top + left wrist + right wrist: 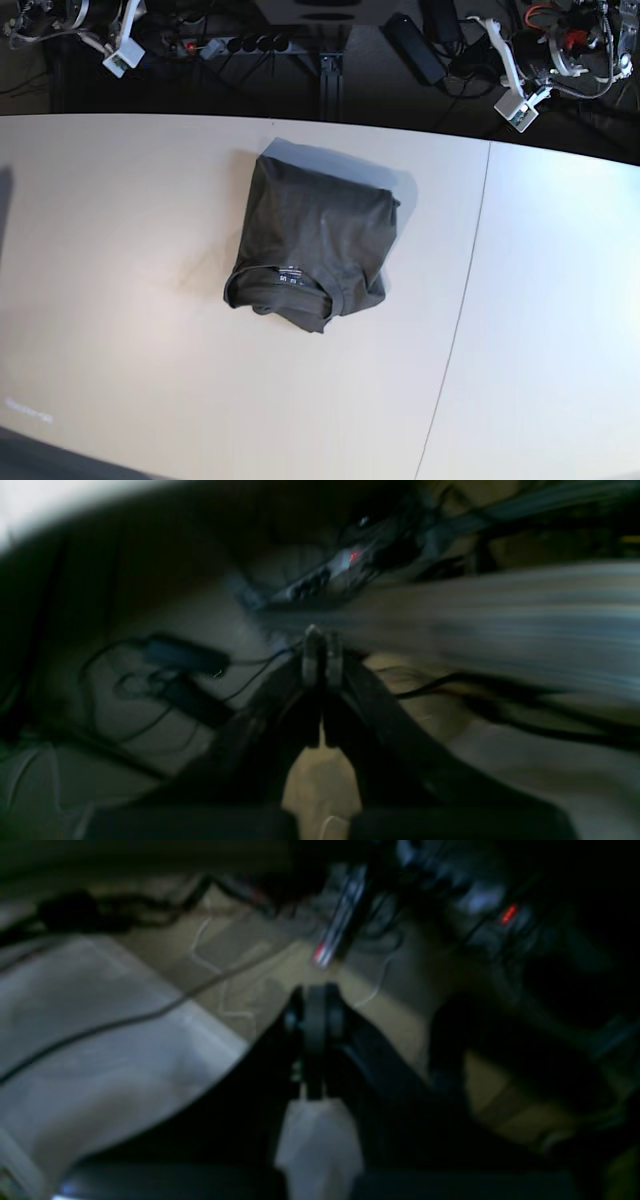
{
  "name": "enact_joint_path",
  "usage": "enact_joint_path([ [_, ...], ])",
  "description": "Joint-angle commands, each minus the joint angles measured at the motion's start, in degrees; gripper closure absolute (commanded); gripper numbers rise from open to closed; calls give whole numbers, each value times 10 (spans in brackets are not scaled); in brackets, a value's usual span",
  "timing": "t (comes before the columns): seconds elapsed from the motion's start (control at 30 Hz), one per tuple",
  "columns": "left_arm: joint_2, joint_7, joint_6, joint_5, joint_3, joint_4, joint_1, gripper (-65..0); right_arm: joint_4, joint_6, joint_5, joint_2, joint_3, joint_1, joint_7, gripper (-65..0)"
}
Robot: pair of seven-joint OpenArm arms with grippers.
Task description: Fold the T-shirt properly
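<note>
The left gripper [320, 647] is seen in the left wrist view with its two fingertips pressed together and nothing held between them — clenched on air. Past it, blurred, a pale table edge [500, 625], dark cables [165, 690] on the floor and a power strip [320, 580] with a red light are made out. The right gripper [315, 1012] is likewise shown in the right wrist view with its jaws closed and empty; behind it a pale table surface [100, 1050], a thin cable [125, 1020] lying across it and a red indicator light [507, 914] are visible, all dim and smeared.

In the base view both arms are drawn back to the far edge of the table [120, 300], the left gripper [518, 108] at the upper right and the right gripper [118, 60] at the upper left, well apart from the cloth. The T-shirt [315, 245] lies folded into a compact, roughly rectangular bundle near the middle of the table — collar [285, 283] toward the near side, its small label [292, 274] showing inside the neck. A seam [465, 300] in the tabletop runs to the bundle's right, not touching it.
</note>
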Motion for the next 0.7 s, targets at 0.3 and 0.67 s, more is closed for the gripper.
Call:
enact_joint_path([
  [0.3, 65, -186, -6, 149, -1, -400, -90, 0, -388, 34, -61, -42, 4, 99, 43, 0],
  [0.67, 123, -260, 176, 328, -1, -802, -334, 0, -766, 25, -121, -94, 4, 374, 58, 0],
])
